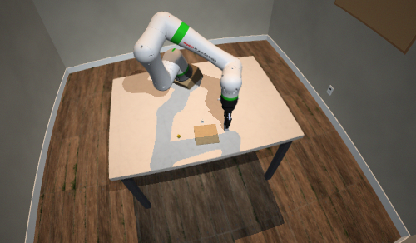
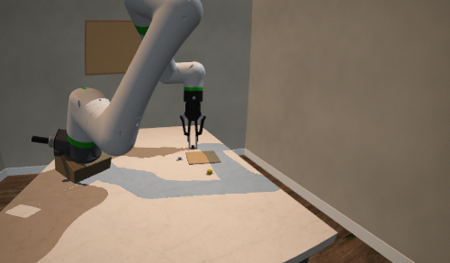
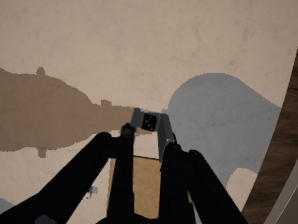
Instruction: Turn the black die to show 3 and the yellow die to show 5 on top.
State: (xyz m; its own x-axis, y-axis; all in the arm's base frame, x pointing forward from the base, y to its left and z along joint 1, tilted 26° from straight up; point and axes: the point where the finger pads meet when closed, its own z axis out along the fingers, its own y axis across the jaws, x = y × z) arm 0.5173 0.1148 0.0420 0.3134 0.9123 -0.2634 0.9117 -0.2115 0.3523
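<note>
The black die (image 2: 193, 147) (image 3: 149, 121) lies on the table off the mat, between my fingertips; its white pips are too small to read surely. My gripper (image 1: 226, 129) (image 2: 193, 148) (image 3: 149, 120) points down, fingers set narrowly around the die, with no clear grip on it. The fingers hide the die in the top view. The tan mat (image 1: 206, 130) (image 2: 202, 157) (image 3: 146, 190) lies flat. The yellow die (image 1: 179, 136) (image 2: 210, 172) lies left of the mat in the top view. The white die (image 1: 202, 121) (image 2: 180, 158) (image 3: 92, 191) lies just behind the mat there.
The table (image 1: 267, 121) (image 2: 181, 230) carries the arm's base block (image 1: 193, 78) (image 2: 84, 167) at the back in the top view. The table's front edge runs a little beyond the mat. Arm shadows cross the mat and the table around the gripper.
</note>
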